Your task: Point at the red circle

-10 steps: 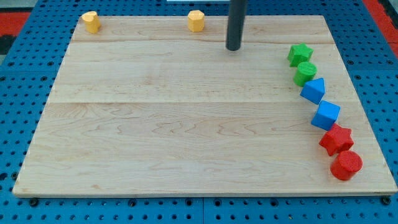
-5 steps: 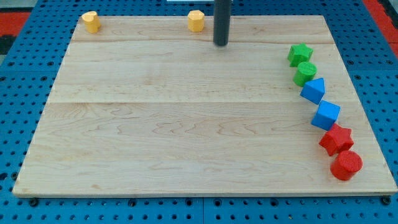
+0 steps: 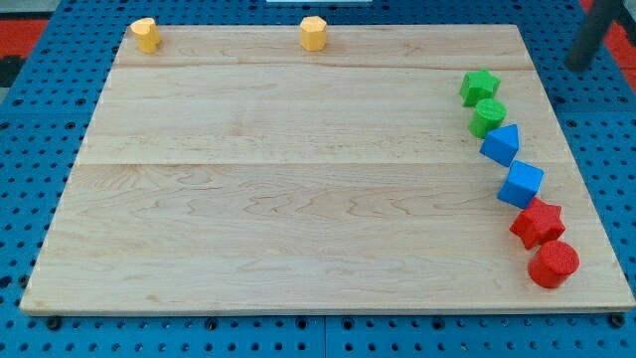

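The red circle (image 3: 554,265) is lying flat near the worktop's (image 3: 298,199) bottom-right corner, close to the right edge, its round face turned upward. Being a low disc, it is showing no long axis and pointing no particular way across the surface; only its short axis is standing upright.

It is closing the lower end of a curved file of blocks running up the right edge, which looks like a deliberate lining-up. The red star (image 3: 538,221) is sitting just beside it, apparently touching. Above that are lying the blue cube (image 3: 521,183), the blue triangular block (image 3: 502,143), the green round block (image 3: 488,116) and the green star (image 3: 479,86).

Two yellow blocks are resting well apart along the top edge, one (image 3: 145,34) at the top-left corner, one (image 3: 314,32) near the middle.

My tip (image 3: 579,66) is hanging blurred off the worktop's top-right corner, well apart from the circle. The tool is a plain rod with no jaws, so nothing is opening or clamping.
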`<control>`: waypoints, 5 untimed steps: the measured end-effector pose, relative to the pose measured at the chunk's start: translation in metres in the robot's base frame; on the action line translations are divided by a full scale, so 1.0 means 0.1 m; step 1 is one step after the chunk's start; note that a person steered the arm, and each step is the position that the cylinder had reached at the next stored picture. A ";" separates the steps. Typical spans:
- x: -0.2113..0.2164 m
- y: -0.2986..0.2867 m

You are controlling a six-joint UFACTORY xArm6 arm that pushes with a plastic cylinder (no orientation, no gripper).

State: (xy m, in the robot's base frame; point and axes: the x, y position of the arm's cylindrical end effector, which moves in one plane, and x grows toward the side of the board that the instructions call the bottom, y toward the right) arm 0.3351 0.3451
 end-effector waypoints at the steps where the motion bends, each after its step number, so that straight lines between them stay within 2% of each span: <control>1: 1.20 -0.10; 2: 2.18 -0.13; 3: 2.40 -0.32; 5: 2.47 -0.96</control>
